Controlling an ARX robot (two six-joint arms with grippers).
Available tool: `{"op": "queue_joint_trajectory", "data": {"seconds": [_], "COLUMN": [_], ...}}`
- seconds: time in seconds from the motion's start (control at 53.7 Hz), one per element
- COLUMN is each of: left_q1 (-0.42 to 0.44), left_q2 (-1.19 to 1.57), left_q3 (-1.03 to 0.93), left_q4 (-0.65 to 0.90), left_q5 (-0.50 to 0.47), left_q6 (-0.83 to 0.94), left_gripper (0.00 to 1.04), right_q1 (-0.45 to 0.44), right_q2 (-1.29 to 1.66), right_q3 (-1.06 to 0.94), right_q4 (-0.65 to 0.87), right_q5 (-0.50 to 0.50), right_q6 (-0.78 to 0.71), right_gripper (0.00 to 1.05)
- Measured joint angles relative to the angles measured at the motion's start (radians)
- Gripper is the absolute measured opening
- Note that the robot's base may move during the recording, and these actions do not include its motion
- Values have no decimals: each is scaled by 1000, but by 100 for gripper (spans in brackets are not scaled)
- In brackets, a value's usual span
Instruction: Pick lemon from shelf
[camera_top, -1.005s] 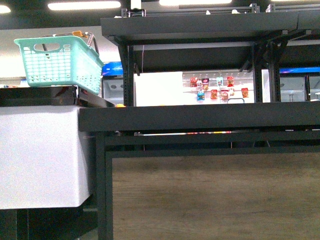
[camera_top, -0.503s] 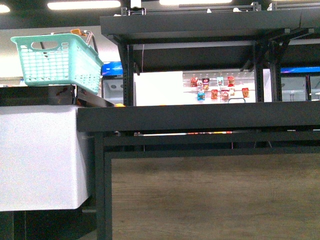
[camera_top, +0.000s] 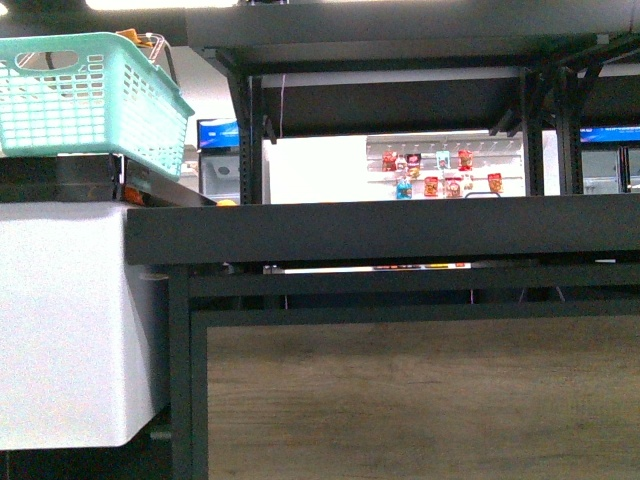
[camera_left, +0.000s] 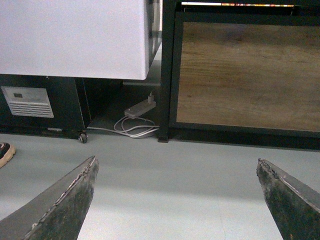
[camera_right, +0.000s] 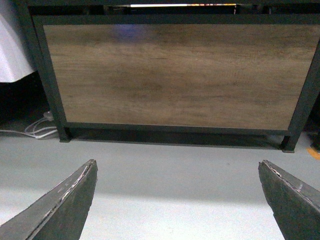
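Front view: no gripper visible to you. Black shelf (camera_top: 380, 230) fills frame, tray edge-on; wood panel (camera_top: 420, 400) below. Teal basket (camera_top: 90, 90) above white cabinet (camera_top: 60, 320), left. Lemon: you cannot pick it out; yellow-orange speck (camera_top: 228, 203) at tray's left end, too small to tell.
Left wrist view: left gripper (camera_left: 176, 161) spread wide, empty, over grey floor (camera_left: 175, 200); white cable (camera_left: 135, 129) beside shelf leg.
Right wrist view: right gripper (camera_right: 176, 163) spread wide, empty, facing wood panel.

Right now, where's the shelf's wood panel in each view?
Front: wood panel fills lower right, under the shelf tray.
Left wrist: wood panel across the floor, beside the white cabinet.
Right wrist: wood panel dead ahead, filling much of the picture's upper half.
Shared landmark: white cabinet.
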Motion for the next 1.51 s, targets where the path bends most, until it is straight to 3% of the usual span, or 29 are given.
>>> {"op": "queue_joint_trajectory", "data": {"seconds": [1.508], "left_q1": [2], "left_q2": [-2], "left_q3": [0], "left_q4": [0], "left_q5": [0], "left_q6": [0], "left_gripper": [97], "right_q1": [0], "right_q2": [0], "right_q3": [0], "right_q4": [0], "right_q5": [0], "right_q6": [0], "right_gripper": [97]}}
